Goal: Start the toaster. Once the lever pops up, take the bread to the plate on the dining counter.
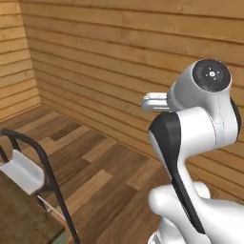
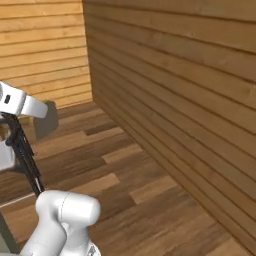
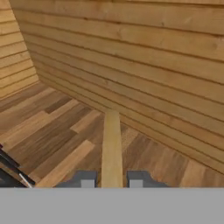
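Observation:
In the hand view my gripper [image 3: 111,179] is shut on the bread [image 3: 111,144]. The slice shows edge-on as a narrow tan strip rising between the two dark fingertips [image 3: 87,179], held in the air over the wooden floor and facing a plank wall. A corner of the dining counter's [image 1: 24,214] dark brown top lies at the lower left of the left base view, well to the left of my arm. The toaster, its lever and the plate are out of view.
A stool [image 1: 26,171] with a black frame and white seat stands beside the counter corner; the stool [image 2: 20,150] also appears at the left edge of the right base view. Plank walls [image 2: 190,100] close the room ahead and to the right. Wooden floor [image 1: 105,176] lies between.

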